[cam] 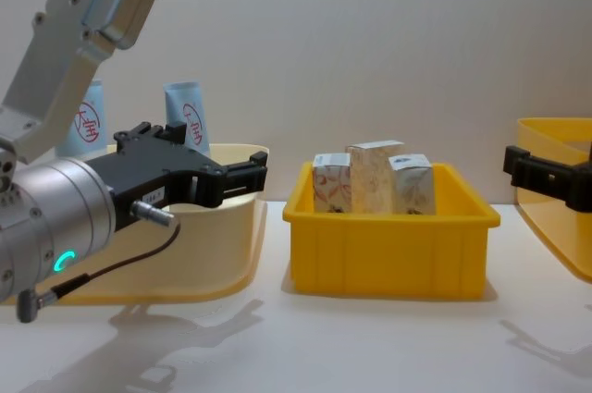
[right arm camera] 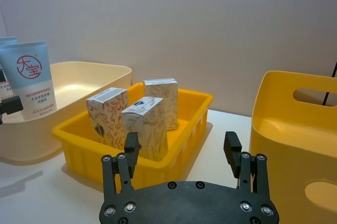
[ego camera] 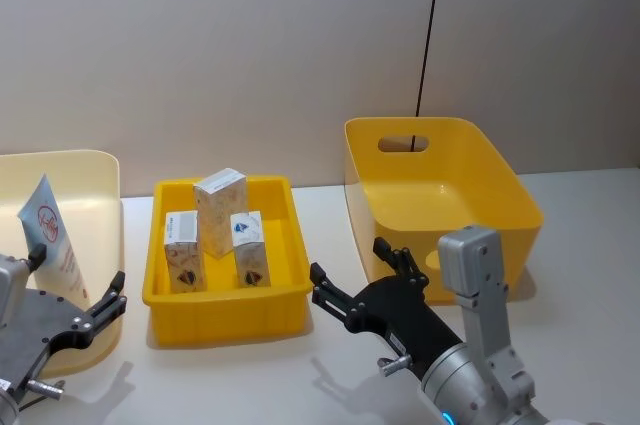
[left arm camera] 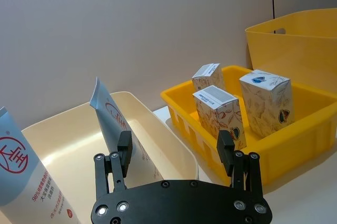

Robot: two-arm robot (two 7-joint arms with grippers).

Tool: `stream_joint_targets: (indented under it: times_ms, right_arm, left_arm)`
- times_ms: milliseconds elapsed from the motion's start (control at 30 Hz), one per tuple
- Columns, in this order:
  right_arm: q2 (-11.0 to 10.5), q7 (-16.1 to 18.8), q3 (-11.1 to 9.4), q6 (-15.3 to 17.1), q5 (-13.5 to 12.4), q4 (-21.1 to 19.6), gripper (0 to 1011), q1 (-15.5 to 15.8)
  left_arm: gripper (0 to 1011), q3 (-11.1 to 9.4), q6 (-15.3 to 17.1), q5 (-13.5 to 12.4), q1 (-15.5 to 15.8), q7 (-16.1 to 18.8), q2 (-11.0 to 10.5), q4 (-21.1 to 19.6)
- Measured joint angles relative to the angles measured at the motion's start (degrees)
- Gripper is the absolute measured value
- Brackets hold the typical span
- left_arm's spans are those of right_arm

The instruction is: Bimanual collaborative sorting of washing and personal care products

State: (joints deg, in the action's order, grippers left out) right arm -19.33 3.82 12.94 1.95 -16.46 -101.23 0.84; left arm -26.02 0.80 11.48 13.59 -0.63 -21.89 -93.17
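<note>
Yellow tray of cartons roughly between left claw and right claw — both spread, empty.

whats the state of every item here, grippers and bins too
left gripper: open, holding nothing
right gripper: open, holding nothing
blue tubes: two, standing at a lean in the cream tub
cartons: three, upright in the yellow tray
tall yellow bin: upright, nothing seen inside
</note>
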Motion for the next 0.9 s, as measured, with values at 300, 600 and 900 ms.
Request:
stream_joint_targets:
  times_ms: [300, 600, 900]
  right_arm:
    - [0.0, 0.0, 0.0, 0.0, 0.0, 0.0, 1004, 0.0]
    - [0.0, 0.0, 0.0, 0.0, 0.0, 0.0, 1004, 0.0]
    - [0.0, 0.0, 0.0, 0.0, 0.0, 0.0, 1004, 0.0]
  left_arm:
    - [1004, 0.0, 0.0, 0.0, 0.0, 0.0, 0.0, 0.0]
    - [1003, 0.0, 0.0, 0.0, 0.0, 0.0, 0.0, 0.0]
    - [1003, 0.0, 0.0, 0.0, 0.0, 0.0, 0.0, 0.0]
